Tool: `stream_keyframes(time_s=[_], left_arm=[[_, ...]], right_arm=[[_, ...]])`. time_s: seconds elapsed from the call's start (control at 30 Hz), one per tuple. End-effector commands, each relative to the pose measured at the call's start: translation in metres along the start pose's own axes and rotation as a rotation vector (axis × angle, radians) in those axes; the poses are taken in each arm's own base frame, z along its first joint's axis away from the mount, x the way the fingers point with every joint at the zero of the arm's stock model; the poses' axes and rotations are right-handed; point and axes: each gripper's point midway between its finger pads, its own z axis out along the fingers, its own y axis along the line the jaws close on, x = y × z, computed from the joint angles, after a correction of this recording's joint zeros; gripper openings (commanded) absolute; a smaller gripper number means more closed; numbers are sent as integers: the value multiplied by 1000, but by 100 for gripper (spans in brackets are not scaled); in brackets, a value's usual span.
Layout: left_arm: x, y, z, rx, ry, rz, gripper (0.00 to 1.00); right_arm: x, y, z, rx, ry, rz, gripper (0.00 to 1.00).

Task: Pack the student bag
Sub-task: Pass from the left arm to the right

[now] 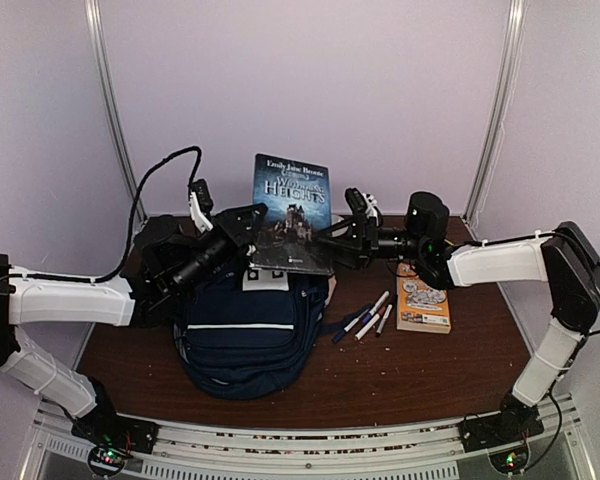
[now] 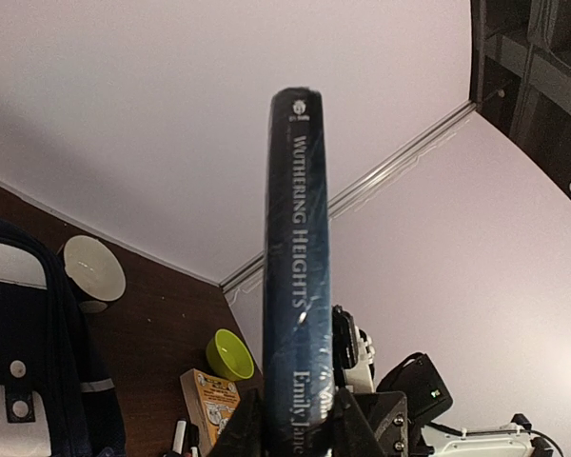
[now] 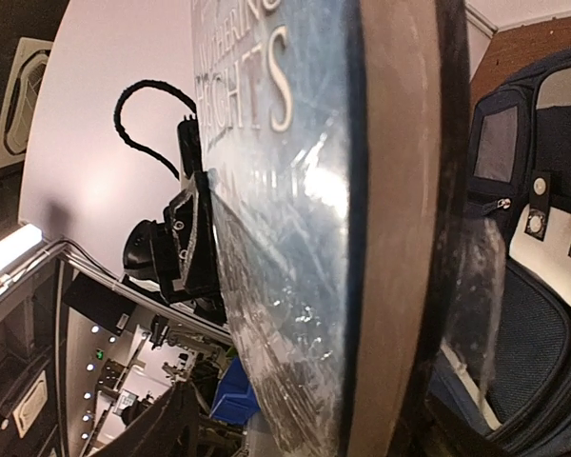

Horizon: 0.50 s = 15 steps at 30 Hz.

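A navy book, Wuthering Heights (image 1: 292, 215), stands upright over the student bag (image 1: 250, 340), a navy-blue backpack with a white stripe lying on the table. My left gripper (image 1: 242, 228) is shut on the book's left side; in the left wrist view its jaws (image 2: 298, 433) pinch the spine (image 2: 298, 257). My right gripper (image 1: 338, 238) is at the book's right edge. Seen from the right wrist, the book (image 3: 305, 190) sits between the wide-apart jaws of that gripper (image 3: 295, 433), with a gap showing on the cover side. The bag (image 3: 542, 286) lies behind the book.
Several pens (image 1: 365, 320) lie right of the bag, next to an orange book (image 1: 423, 305). The left wrist view also shows a green bowl (image 2: 230, 354) and a white bowl (image 2: 93, 269) on the brown table by the back wall.
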Motion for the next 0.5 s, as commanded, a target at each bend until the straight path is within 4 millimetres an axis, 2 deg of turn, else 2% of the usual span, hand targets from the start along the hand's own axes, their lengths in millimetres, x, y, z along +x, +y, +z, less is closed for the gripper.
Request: stream_keyframes(time_s=[0.0,0.17,0.33,0.4,0.43,0.47], left_arm=[[-48,-53,-6,224,-178,-96,0],[-43,-42,-5,178,-164,-86,0],[-32,-25,-4,95,-110,-65,0],[-23,-12,-6,28,-53,-49,29],[-21,-7,-11,-14,-27,-38,40],[-17,2,-17,-74,11,-9,46]], right_arm=[[-11,42,1,-187,-20,-16,66],[-11,40,1,-183,-22,-3,44],[-9,18,3,-73,-17,23,23],[-7,10,1,-26,-12,18,15],[-5,6,-1,-2,-7,15,12],[-3,3,-3,16,-2,7,10]])
